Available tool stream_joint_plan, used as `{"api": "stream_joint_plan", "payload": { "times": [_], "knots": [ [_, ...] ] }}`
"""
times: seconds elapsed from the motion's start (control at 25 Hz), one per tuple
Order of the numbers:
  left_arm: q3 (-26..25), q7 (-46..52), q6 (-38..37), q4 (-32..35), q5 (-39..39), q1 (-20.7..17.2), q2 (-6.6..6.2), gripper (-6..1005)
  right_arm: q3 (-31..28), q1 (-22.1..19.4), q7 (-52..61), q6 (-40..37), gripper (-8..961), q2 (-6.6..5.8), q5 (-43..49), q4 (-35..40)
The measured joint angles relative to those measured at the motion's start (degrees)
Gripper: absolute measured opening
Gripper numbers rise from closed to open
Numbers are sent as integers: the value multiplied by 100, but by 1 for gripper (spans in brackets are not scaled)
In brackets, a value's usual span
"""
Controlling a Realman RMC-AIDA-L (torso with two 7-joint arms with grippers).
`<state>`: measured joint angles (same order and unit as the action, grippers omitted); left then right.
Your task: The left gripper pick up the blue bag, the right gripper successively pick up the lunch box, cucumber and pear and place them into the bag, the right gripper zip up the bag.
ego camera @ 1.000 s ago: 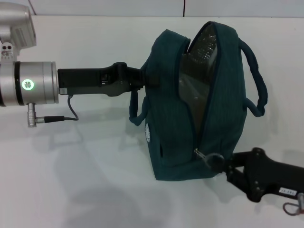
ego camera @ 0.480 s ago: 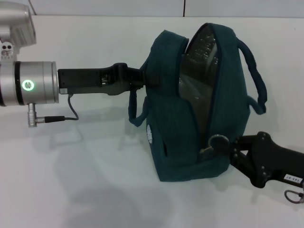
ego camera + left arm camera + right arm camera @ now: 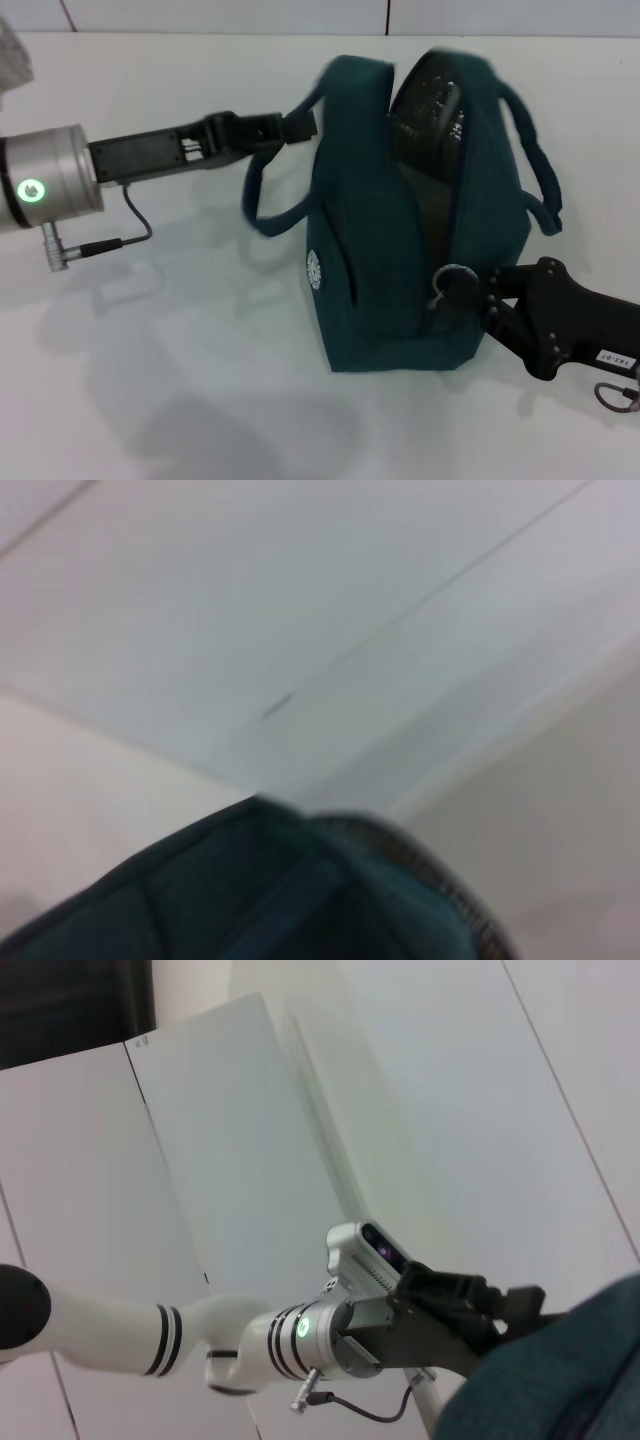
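Standing upright on white table (image 3: 180,380): blue bag (image 3: 400,270), mouth still gaping along top, foil lining (image 3: 430,110) visible, contents not discernible. Left gripper (image 3: 300,122) at bag's upper left edge, fingers clamped on near handle (image 3: 265,215), strap looping below. Right gripper (image 3: 478,292) at bag's lower right side, fingers closed on ring zipper pull (image 3: 450,278). Zip partly closed at lower end.

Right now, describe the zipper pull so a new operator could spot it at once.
Find the blue bag standing mid-table. Follow its open zipper down its right-hand side to the right gripper. The zipper pull there is a small silver ring, the only metal loop on the fabric.
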<state>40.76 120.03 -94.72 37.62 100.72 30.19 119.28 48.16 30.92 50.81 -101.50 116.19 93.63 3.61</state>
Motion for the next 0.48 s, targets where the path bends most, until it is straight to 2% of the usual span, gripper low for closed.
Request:
{"api": "stream_joint_plan", "payload": {
  "times": [0.2,0.24,0.32,0.48],
  "knots": [
    [3,-711,-141,-96,-497,-206,-14,151,0,119,-77,-188,15,0,-96,30],
    [3,-711,-141,-96,-497,-206,-14,224,0,164,-91,-232,15,0,-152,31],
    [9,-1305,-456,-111,-774,-326,1,371,-4,257,-104,-284,15,0,-261,37],
    [21,-1983,-723,-251,-995,-475,10,539,-39,445,-109,-361,15,0,-489,85]
  ]
}}
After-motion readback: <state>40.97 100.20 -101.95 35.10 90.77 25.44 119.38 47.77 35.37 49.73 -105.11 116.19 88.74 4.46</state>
